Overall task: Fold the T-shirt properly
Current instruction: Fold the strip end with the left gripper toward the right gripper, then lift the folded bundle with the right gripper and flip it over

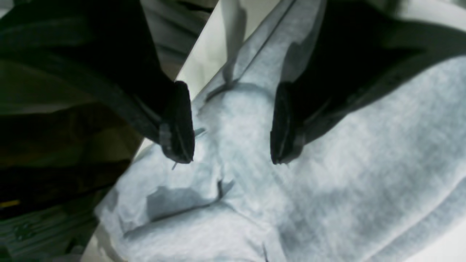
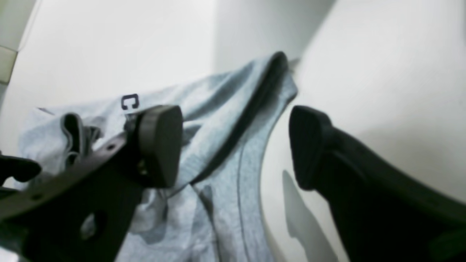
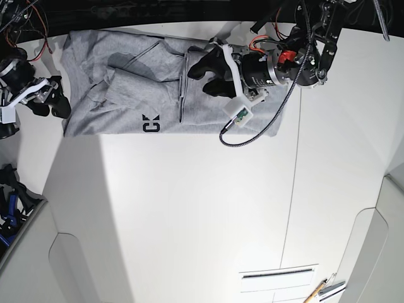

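The light grey T-shirt [image 3: 126, 88] lies crumpled and partly folded along the table's far edge, with black lettering [image 3: 151, 123] showing at its near hem. My left gripper [image 3: 203, 79] hovers open just above the shirt's right part; in the left wrist view [image 1: 229, 160] its jaws straddle a wrinkled fold of grey cloth [image 1: 327, 174] and hold nothing. My right gripper [image 3: 50, 104] is open at the shirt's left edge; in the right wrist view [image 2: 235, 145] the shirt [image 2: 225, 174] with a black letter [image 2: 130, 102] lies between and beyond the pads, ungripped.
The white table [image 3: 189, 208] has panel seams and a slot [image 3: 274, 278] near the front. The left arm's cable [image 3: 252, 136] hangs in a loop above the shirt's near edge. Wires [image 3: 25, 16] sit at the back left, blue items [image 3: 7, 205] at the left, a pencil [image 3: 315, 291] at the front right.
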{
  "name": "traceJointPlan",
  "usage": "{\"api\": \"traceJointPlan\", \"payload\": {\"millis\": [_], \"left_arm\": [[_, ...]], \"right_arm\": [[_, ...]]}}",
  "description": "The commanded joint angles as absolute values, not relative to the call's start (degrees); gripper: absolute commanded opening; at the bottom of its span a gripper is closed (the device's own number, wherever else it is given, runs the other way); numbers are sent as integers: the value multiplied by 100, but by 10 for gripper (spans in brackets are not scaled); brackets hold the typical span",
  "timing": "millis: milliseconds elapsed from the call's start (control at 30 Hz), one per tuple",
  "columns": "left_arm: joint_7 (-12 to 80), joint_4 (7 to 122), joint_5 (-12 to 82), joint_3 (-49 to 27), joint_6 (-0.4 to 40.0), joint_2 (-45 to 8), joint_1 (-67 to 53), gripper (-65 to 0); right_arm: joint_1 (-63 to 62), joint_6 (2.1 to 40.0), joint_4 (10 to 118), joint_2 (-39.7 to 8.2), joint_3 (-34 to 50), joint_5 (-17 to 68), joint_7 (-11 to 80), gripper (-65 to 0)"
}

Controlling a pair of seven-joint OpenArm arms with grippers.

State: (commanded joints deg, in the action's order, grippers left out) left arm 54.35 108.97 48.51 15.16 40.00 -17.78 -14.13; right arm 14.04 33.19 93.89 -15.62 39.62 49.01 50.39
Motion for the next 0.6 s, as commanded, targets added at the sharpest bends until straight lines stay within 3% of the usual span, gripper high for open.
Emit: {"api": "traceJointPlan", "payload": {"millis": [367,600], "left_arm": [[5465,10901,5162,1514,4000,-1778,-1413,-283],[5465,10973,5159,1466,4000,-1778,-1411,-283]], "right_arm": [[1417,3435,8248,-1555,3811,5207,5330,-201],[1415,3457,8154,-1553,2971,5704,5623,-201]]}}
